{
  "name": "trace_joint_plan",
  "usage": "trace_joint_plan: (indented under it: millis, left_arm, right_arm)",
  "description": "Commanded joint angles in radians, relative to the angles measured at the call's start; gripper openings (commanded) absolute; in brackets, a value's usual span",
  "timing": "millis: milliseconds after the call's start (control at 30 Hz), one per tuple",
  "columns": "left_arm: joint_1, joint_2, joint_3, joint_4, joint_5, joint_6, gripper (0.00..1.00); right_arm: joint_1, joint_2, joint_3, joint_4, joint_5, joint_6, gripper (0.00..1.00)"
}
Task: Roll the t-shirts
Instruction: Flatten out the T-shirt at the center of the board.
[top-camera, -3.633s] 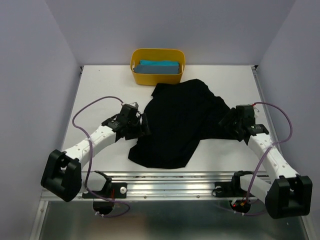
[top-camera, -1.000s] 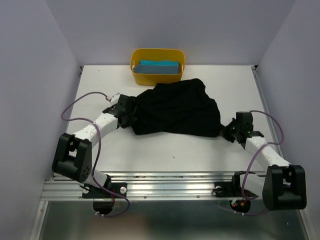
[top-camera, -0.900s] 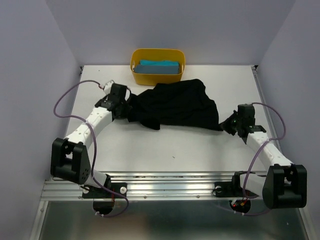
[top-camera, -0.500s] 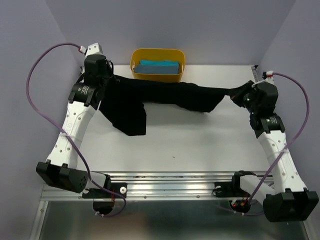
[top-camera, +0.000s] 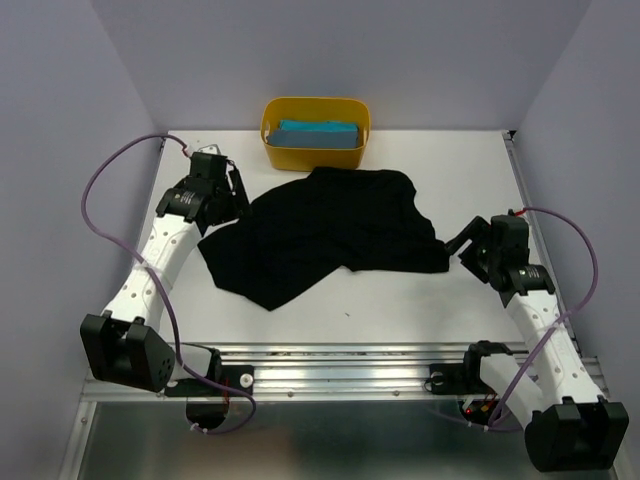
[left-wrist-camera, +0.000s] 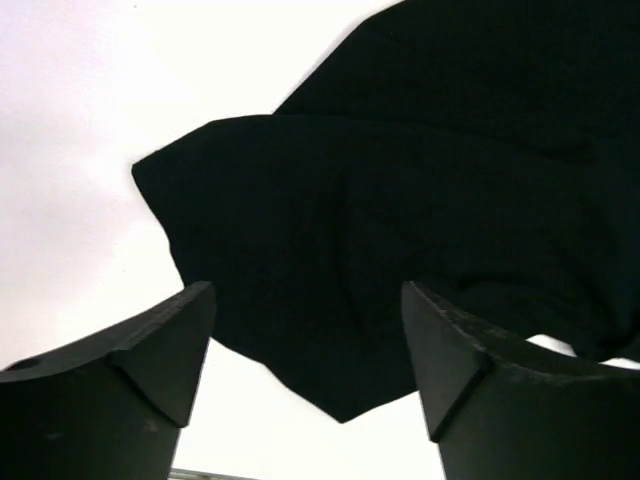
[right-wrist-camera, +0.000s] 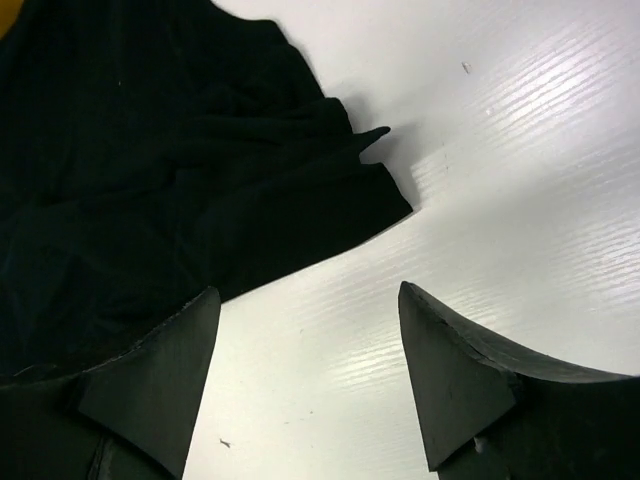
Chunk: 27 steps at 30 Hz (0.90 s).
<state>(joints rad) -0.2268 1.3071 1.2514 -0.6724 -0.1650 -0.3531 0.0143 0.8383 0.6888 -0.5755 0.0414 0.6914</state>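
The black t-shirt (top-camera: 325, 232) lies spread but rumpled across the middle of the white table, one corner pointing to the front left. It also shows in the left wrist view (left-wrist-camera: 420, 190) and the right wrist view (right-wrist-camera: 150, 170). The teal t-shirt (top-camera: 318, 134) lies folded inside the yellow tub (top-camera: 272, 150) at the back. My left gripper (top-camera: 228, 190) is open and empty, just off the shirt's left edge. My right gripper (top-camera: 465, 245) is open and empty, just off the shirt's right corner.
The yellow tub stands at the back centre, close behind the black shirt. Purple walls close in the left, back and right sides. A metal rail (top-camera: 340, 365) runs along the table's front edge. Purple cables loop from both arms.
Both grippers held the black shirt stretched high between them at the back; now they have let go. The shirt lies spread on the table and both arms have come down and forward.
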Motion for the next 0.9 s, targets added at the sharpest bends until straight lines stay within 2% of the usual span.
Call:
trace_joint_plan:
  millis: [0, 67, 100, 133, 200, 300, 367, 400, 467, 667, 800, 867]
  left_arm:
    - [0.01, -0.022, -0.039, 0.027, -0.019, -0.052, 0.76]
    - [0.012, -0.029, -0.091, 0.042, 0.01, -0.076, 0.69]
    - [0.011, -0.035, -0.124, 0.054, 0.025, -0.092, 0.62]
    - [0.01, -0.043, -0.194, 0.081, 0.05, -0.136, 0.49]
    - [0.007, -0.069, -0.307, 0.132, 0.1, -0.181, 0.46]
    - [-0.002, -0.094, -0.414, 0.189, 0.111, -0.282, 0.48]
    - [-0.005, -0.095, -0.493, 0.215, 0.076, -0.358, 0.64]
    - [-0.005, -0.095, -0.527, 0.227, 0.064, -0.377, 0.77]
    - [-0.003, -0.101, -0.553, 0.231, 0.048, -0.42, 0.84]
    - [-0.005, -0.123, -0.616, 0.26, 0.019, -0.478, 0.81]
    - [-0.005, -0.077, -0.641, 0.293, 0.022, -0.489, 0.8]
    - [-0.005, -0.062, -0.656, 0.326, 0.021, -0.483, 0.76]
  right_arm:
    - [-0.004, 0.022, 0.07, 0.04, 0.061, 0.008, 0.77]
    - [-0.004, 0.051, 0.084, 0.06, 0.046, -0.009, 0.76]
    - [-0.004, 0.061, 0.086, 0.08, 0.035, -0.012, 0.76]
    - [-0.004, 0.07, 0.084, 0.089, 0.005, -0.024, 0.75]
    - [-0.004, 0.109, 0.071, 0.117, -0.034, -0.039, 0.75]
    - [-0.004, 0.168, 0.046, 0.15, -0.118, -0.055, 0.73]
    - [-0.004, 0.237, 0.028, 0.16, -0.159, -0.047, 0.71]
    - [-0.004, 0.257, 0.023, 0.179, -0.17, -0.046, 0.7]
    - [-0.004, 0.298, 0.017, 0.195, -0.163, -0.041, 0.7]
    - [-0.004, 0.409, 0.06, 0.217, -0.097, -0.062, 0.7]
    - [-0.004, 0.494, 0.064, 0.244, -0.087, -0.056, 0.74]
    - [-0.004, 0.515, 0.063, 0.264, -0.084, -0.047, 0.75]
